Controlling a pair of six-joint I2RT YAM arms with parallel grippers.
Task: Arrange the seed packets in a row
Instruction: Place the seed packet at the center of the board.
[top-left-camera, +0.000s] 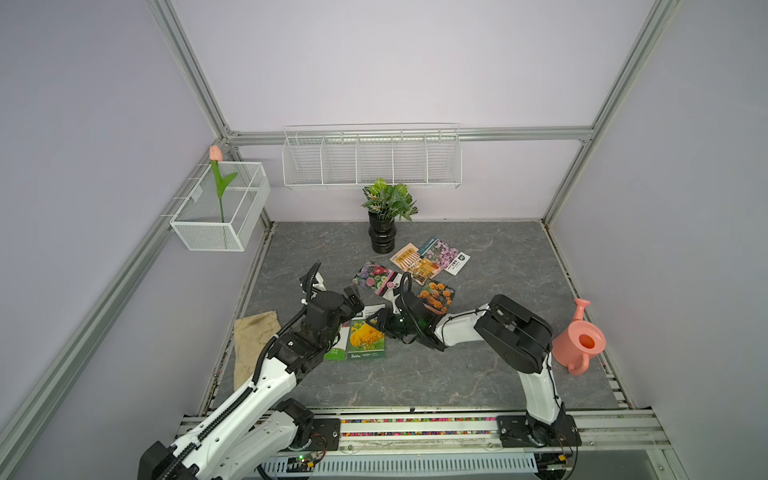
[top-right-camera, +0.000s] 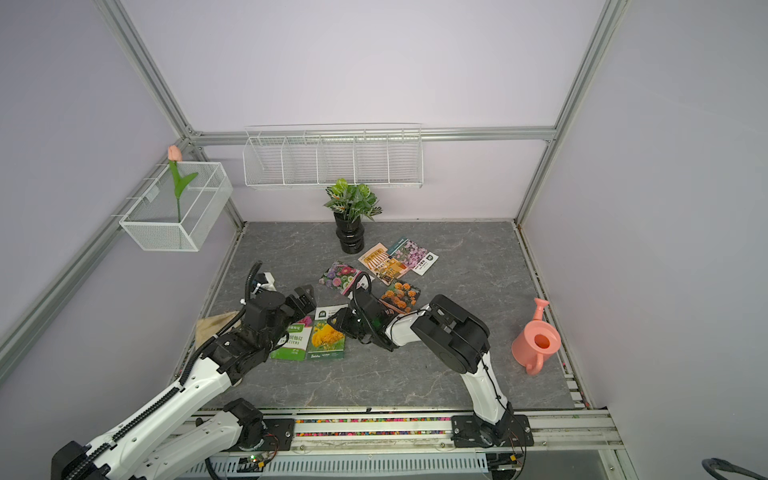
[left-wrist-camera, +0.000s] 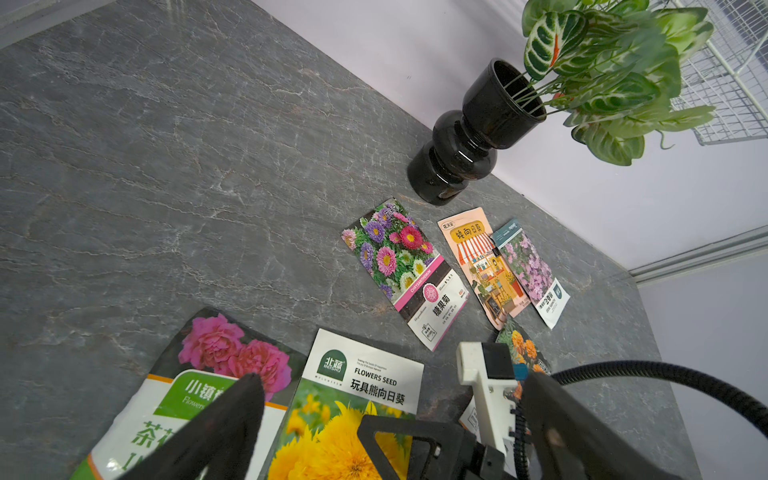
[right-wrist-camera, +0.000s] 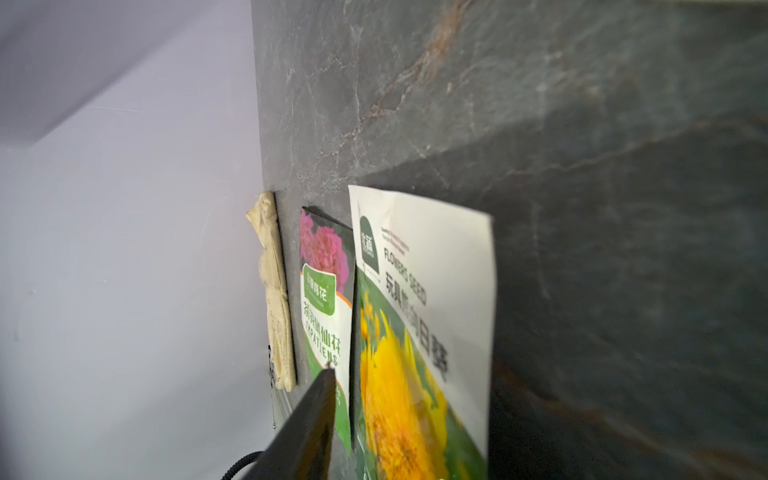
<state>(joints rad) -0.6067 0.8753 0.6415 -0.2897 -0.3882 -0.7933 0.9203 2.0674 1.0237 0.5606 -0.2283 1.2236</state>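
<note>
Yellow packet (top-left-camera: 365, 338) lies just beside green packet (top-right-camera: 291, 343), long axes parallel. R fingers (right-wrist-camera: 311, 419) at its far corner, grip unclear; L fingers (left-wrist-camera: 224, 424) wide open, empty.

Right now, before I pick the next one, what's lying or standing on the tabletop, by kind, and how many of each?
Seed packets: 6 (green, yellow, mixed pink, beige shopfront, lilac, orange)
Potted plant: 1
Pink watering can: 1
Cream cloth: 1
Total: 9
</note>
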